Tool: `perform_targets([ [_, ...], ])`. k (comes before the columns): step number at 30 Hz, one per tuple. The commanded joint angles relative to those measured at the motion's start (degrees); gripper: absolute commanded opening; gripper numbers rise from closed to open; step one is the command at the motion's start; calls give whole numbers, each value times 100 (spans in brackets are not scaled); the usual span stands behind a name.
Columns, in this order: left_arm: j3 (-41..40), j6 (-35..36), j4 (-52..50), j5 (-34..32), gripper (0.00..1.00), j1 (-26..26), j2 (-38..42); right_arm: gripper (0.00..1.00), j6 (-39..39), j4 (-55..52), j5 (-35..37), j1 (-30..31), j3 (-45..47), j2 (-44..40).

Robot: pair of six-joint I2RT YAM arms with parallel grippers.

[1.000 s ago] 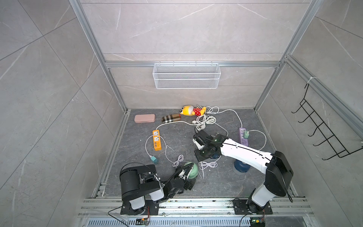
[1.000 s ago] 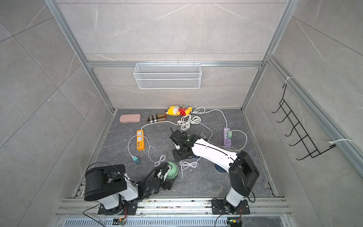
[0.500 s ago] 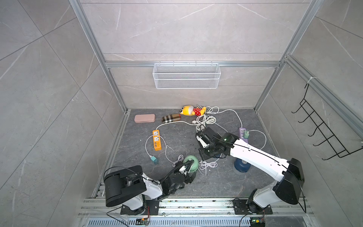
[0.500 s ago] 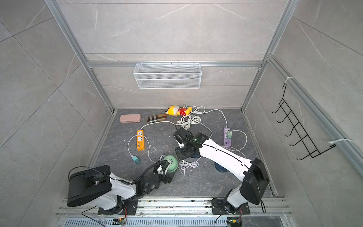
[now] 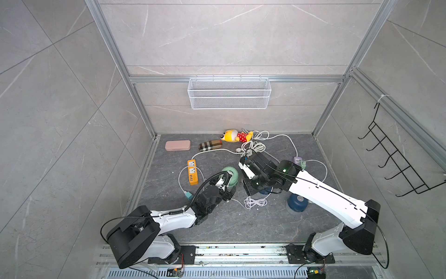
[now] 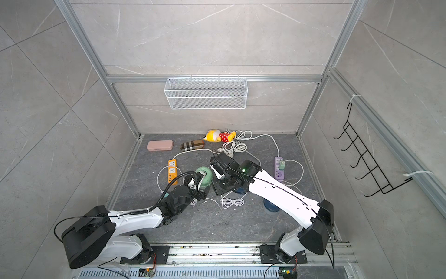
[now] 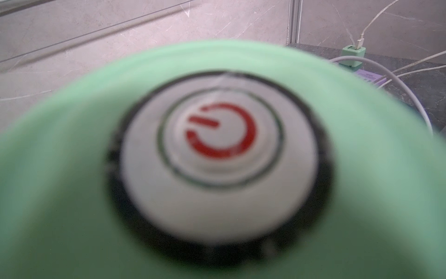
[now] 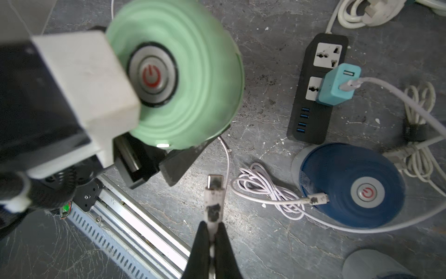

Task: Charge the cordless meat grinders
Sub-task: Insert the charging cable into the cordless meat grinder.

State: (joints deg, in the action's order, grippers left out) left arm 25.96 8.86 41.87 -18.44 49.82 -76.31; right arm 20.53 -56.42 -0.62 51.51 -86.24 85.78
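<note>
The mint green meat grinder [image 5: 230, 175] is off the floor and tilted, and my left gripper [image 5: 226, 186] is shut on its lower part. Its silver button [image 7: 217, 154] fills the left wrist view, so the fingers are hidden there; black fingers [image 8: 177, 164] show under it in the right wrist view. My right gripper [image 8: 212, 228] is shut on a white charging cable plug [image 8: 214, 193], whose metal tip points toward the green grinder [image 8: 193, 79], a short gap away. One dark blue grinder [image 8: 352, 186] stands on the floor, a second [image 5: 297, 202] nearer the front.
A black power strip [image 8: 318, 96] carries a teal adapter [image 8: 337, 84] with a white cable. An orange strip [image 5: 192, 172] and a purple strip [image 5: 297, 159] lie on the floor. A coiled white cable [image 5: 254, 202], a plush toy [image 5: 236, 136] and a pink case [image 5: 177, 145] are also there.
My left arm has reached out and carried the green grinder up and away from the front rail, toward the right gripper. The right arm has swung, still holding the plug.
</note>
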Motion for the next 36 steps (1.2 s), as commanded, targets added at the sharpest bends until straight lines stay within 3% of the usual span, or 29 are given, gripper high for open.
perform_targets([
  [1,331,250,149,268,61,-35,18,0,-102,-141,40,134,-241,162],
  [36,445,375,-497,613,58,-34,197,0,-155,-509,528,356,-737,852],
])
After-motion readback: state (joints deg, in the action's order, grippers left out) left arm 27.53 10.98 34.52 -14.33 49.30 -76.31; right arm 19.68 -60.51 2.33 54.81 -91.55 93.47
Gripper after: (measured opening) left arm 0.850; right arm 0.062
